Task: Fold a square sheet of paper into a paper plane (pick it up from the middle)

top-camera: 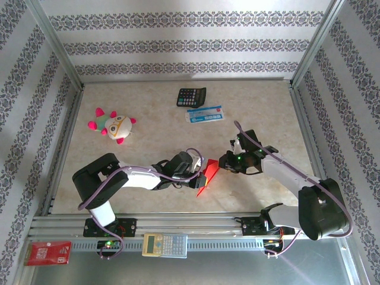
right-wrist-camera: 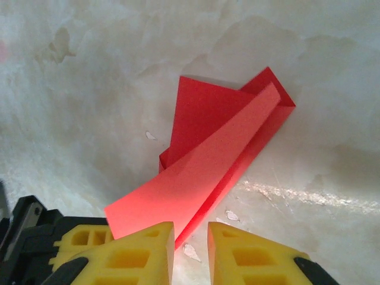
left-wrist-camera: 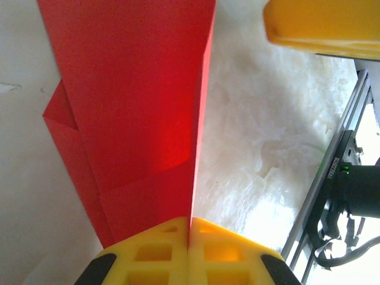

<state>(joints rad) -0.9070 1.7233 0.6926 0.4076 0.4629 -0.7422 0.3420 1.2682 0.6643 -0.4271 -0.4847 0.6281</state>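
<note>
The square sheet of paper [top-camera: 208, 176], thin, bright red and unmarked, stood creased into a long tapering wedge near the front middle of the pale marbled tabletop [top-camera: 148, 107], between the two arms. The left gripper [top-camera: 200, 174] had its yellow fingers pressed together on the paper's edge; in the left wrist view the paper [left-wrist-camera: 136, 89] ran straight up out of the closed left gripper [left-wrist-camera: 190, 228], with a sharp fold along its right side and smaller folded corners at the left. The right gripper [top-camera: 224, 163] sat just beside the paper on the other side. In the right wrist view its fingers stood slightly apart with nothing between them [right-wrist-camera: 190, 234], and the paper [right-wrist-camera: 219, 142] lay close in front with one flap lifted off the table. Farther back lay a black calculator [top-camera: 191, 96] and, just beside it, a flat blue-and-white packet [top-camera: 205, 114] whose printing was too small to read. A plush toy with pink spikes [top-camera: 113, 125] lay to the left. On the front rail lay a yellow-and-grey calculator [top-camera: 165, 244] and a small red printed packet [top-camera: 47, 252], its white marks illegible.
</note>
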